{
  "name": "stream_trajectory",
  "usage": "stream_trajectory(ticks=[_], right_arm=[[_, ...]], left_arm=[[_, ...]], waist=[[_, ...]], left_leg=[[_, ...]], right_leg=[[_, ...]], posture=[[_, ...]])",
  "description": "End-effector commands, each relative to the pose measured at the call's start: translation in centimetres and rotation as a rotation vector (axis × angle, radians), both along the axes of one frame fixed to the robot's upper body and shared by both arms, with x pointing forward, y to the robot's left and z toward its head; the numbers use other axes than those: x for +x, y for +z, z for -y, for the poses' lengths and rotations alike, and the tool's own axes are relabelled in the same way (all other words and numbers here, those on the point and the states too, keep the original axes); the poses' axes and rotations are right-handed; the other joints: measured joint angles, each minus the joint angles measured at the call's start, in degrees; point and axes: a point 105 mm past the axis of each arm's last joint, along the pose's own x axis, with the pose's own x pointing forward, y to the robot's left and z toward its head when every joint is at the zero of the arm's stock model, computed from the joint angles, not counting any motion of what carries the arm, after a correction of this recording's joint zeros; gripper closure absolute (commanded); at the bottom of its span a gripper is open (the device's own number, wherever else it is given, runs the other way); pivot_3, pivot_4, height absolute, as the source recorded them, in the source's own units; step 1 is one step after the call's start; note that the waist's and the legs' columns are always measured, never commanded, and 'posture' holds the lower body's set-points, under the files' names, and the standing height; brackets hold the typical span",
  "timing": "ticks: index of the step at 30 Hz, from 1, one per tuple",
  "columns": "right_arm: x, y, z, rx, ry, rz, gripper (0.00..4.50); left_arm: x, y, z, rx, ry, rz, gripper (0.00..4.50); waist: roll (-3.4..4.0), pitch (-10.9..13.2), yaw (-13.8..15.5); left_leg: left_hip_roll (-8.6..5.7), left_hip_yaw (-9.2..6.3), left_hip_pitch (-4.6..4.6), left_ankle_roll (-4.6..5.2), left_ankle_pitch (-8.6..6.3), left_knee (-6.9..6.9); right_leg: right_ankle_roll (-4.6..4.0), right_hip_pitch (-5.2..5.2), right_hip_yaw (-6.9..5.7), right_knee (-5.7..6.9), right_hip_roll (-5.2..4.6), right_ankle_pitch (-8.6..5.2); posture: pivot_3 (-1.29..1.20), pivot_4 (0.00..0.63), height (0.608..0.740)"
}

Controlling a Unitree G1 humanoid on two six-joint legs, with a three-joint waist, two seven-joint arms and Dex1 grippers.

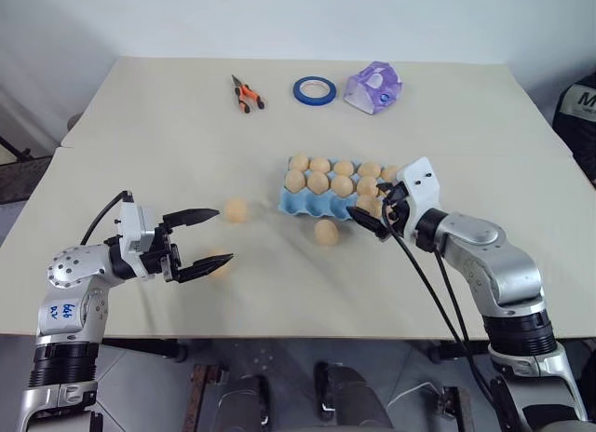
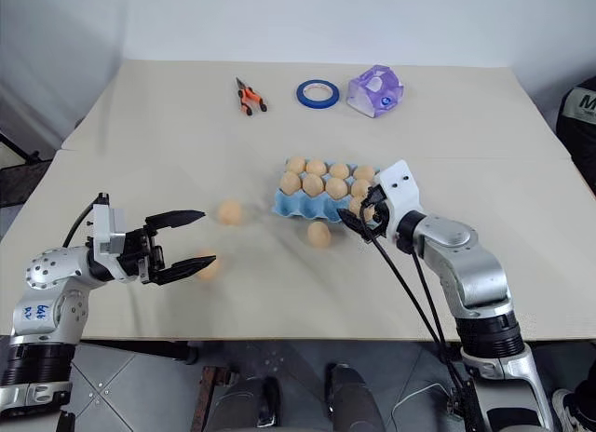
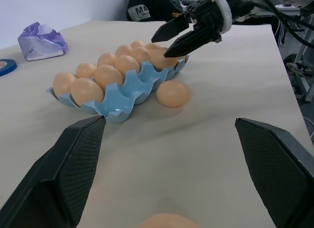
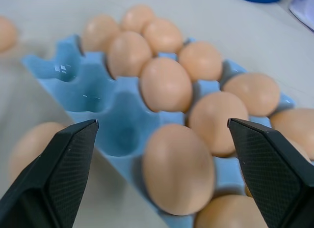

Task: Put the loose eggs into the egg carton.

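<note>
The light blue egg carton point(image 1: 317, 205) lies mid-table with several tan eggs in its cups; its front-left cups point(image 4: 120, 137) are bare. My right gripper point(image 1: 371, 220) hangs open over the carton's front right corner. An egg point(image 4: 179, 169) sits in the cup between its spread fingers, apart from both. One loose egg point(image 1: 325, 232) rests just in front of the carton, and another point(image 1: 236, 209) lies left of it. A third point(image 1: 220, 268) sits by the lower finger of my left gripper point(image 1: 223, 235), which is open, level and pointing toward the carton.
Orange-handled pliers point(image 1: 247, 95), a blue tape roll point(image 1: 315, 89) and a purple-and-white packet point(image 1: 373, 86) lie along the table's far side. A black bag point(image 1: 582, 115) stands off the right edge. The table's front edge runs just below both arms.
</note>
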Motion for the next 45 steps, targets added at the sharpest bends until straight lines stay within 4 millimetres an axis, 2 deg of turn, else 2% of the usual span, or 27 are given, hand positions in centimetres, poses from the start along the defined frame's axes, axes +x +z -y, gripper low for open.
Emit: stream_trajectory(ticks=[1, 5, 11, 15, 18, 23, 30, 35, 45], right_arm=[[-2.1, 1.8, 0.2, 0.017, 0.067, 0.062, 0.03], [-4.7, 0.6, 1.5, 0.005, 0.097, 0.041, 0.03], [-9.8, -1.5, 3.8, 0.009, 0.159, -0.05, 0.03], [-11.7, -2.5, 5.1, 0.008, 0.166, -0.123, 0.03], [-12.3, -2.7, 5.6, 0.004, 0.157, -0.136, 0.03], [-11.4, -2.5, 4.1, 0.029, 0.168, -0.114, 0.03], [-7.2, -2.8, -0.7, 0.085, 0.101, -0.074, 0.03], [-4.9, -3.1, -3.7, 0.092, 0.093, -0.063, 0.03], [-2.8, -4.6, -6.2, 0.052, 0.095, -0.054, 0.03]], left_arm=[[0.1, 1.1, -0.1, -0.014, 0.0, 0.044, 0.0], [0.2, 1.0, -0.3, -0.017, 0.007, 0.045, 0.0], [0.2, 1.0, -0.6, -0.019, 0.02, 0.046, 0.0], [0.2, 1.0, -0.9, -0.019, 0.027, 0.043, 0.0], [0.3, 1.1, -1.0, -0.018, 0.031, 0.044, 0.0], [0.3, 1.2, -1.0, -0.019, 0.029, 0.046, 0.0], [0.4, 1.5, -1.1, -0.019, 0.037, 0.055, 0.0], [0.4, 1.6, -1.1, -0.02, 0.046, 0.061, 0.0], [0.1, 1.6, -1.7, -0.025, 0.087, 0.067, 0.0]], waist=[[0.0, 0.0, 0.1], [-0.01, 0.0, 0.2], [-0.01, 0.0, 0.2], [-0.02, 0.0, -0.1], [-0.03, 0.0, 0.0], [-0.03, 0.0, -0.1], [-0.03, 0.0, 0.0], [-0.04, 0.0, 0.0], [-0.03, 0.0, -0.1]], left_leg=[[0.0, 0.0, 0.0, 0.0, 0.0, 0.0], [0.0, -0.05, -0.02, 0.0, -0.01, -0.01], [-0.01, -0.03, 0.02, 0.01, -0.01, 0.03], [0.03, -0.01, 0.59, -0.01, -0.03, 0.02], [0.04, -0.02, 0.71, -0.24, -0.16, 0.03], [0.04, 0.01, 0.7, -0.22, -0.14, 0.1], [0.05, -0.03, 0.62, -0.25, -0.14, 0.06], [0.05, -0.03, 0.51, -0.2, -0.13, 0.0], [0.05, -0.06, 0.41, -0.1, -0.11, -0.04]], right_leg=[[0.0, 0.0, 0.0, 0.0, 0.0, 0.0], [0.0, 0.04, -0.04, -0.07, 0.0, 0.0], [0.05, 0.1, -0.02, -0.07, 0.03, 0.02], [0.06, 0.7, 0.03, -0.13, 0.09, 0.02], [0.05, 0.83, 0.06, -0.15, 0.1, 0.01], [0.05, 0.83, 0.11, -0.15, 0.1, 0.02], [0.0, 0.68, 0.08, -0.11, 0.08, 0.0], [-0.01, 0.58, 0.05, -0.18, 0.01, -0.01], [-0.02, 0.47, -0.03, -0.18, -0.01, -0.02]], posture=[[0.0, 0.15, 0.74], [0.0, 0.15, 0.74], [0.0, 0.15, 0.74], [0.0, 0.15, 0.74], [0.0, 0.15, 0.74], [0.0, 0.15, 0.74], [0.0, 0.15, 0.74], [0.0, 0.15, 0.74], [0.0, 0.15, 0.74]])
